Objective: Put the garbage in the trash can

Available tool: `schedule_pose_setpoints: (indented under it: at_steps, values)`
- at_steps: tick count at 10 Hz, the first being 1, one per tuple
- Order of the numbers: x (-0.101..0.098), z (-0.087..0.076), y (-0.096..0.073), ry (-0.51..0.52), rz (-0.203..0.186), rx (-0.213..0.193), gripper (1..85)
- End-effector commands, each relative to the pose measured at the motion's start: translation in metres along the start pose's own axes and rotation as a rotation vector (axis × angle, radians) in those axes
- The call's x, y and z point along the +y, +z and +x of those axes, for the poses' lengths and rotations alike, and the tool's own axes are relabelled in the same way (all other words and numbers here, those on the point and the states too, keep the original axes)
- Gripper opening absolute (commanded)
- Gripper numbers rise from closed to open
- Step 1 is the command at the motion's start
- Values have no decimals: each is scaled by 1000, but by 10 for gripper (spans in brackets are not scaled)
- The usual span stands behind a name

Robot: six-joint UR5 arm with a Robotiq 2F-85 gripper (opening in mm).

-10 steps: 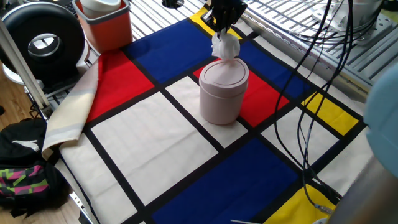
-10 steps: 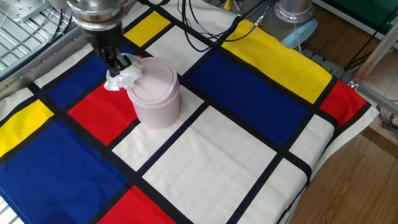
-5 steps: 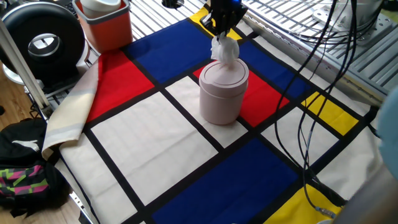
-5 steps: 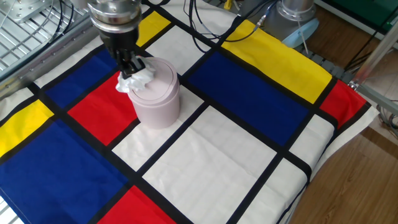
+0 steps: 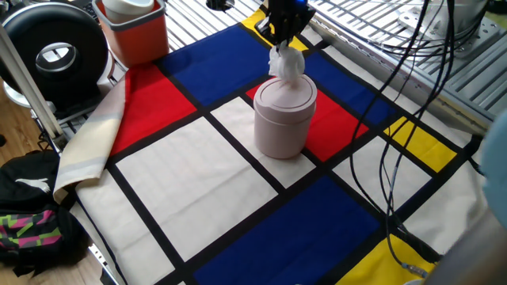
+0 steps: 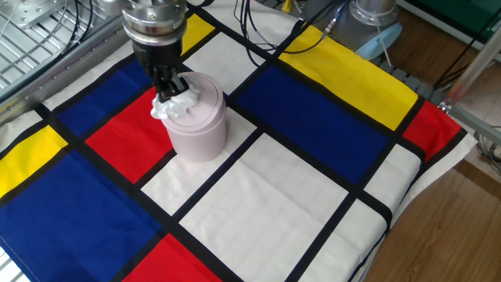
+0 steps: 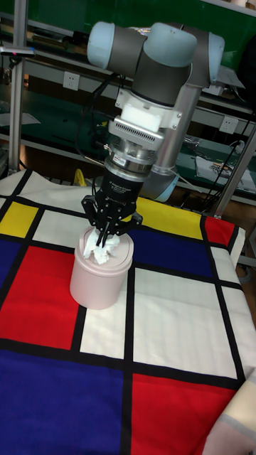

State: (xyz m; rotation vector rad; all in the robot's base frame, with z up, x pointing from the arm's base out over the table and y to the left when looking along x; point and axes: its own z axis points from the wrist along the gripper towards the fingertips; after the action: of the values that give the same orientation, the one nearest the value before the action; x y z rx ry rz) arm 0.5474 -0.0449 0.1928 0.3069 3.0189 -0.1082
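The tissue wad (image 5: 287, 63) hangs crumpled and white directly over the lid of the pink trash can (image 5: 284, 117), its lower end touching or all but touching the lid's top; from the other fixed view the wad (image 6: 175, 106) sits at the lid's far-left edge, and in the tall view it (image 7: 99, 252) droops over the can's (image 7: 96, 277) rim on the left side. The tool (image 7: 109, 232) points straight down with its black fingers (image 7: 100, 220) clamped together on the upper part of the wad. Above it runs the silver wrist and the grey and pale-blue arm (image 7: 158, 60).

The can stands upright, lid on, mostly on a white block of the cloth (image 5: 198, 182), beside a red one, a cover of red, blue, yellow and white blocks with black lines that drapes the worktop. Well apart, at the far corner in the one fixed view, stands an orange square bin (image 5: 133, 30) with a white insert. Beside it lies a black round device (image 5: 54, 47). Black cables (image 5: 400, 95) hang across the right side. A dark bag (image 5: 32, 214) with pink and green marks lies on the floor.
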Motion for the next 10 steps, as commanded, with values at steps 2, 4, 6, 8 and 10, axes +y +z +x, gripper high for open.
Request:
schedule_pose_setpoints:
  at_steps: [2, 4, 6, 8, 10]
  values:
    - [11, 25, -2, -140, -49, 91, 10]
    - [21, 35, -3, -215, -96, 123, 10]
    - [17, 32, -3, -192, -78, 116, 10]
    - [20, 30, -4, -193, -78, 102, 10]
    - [19, 27, -1, -200, -68, 98, 10]
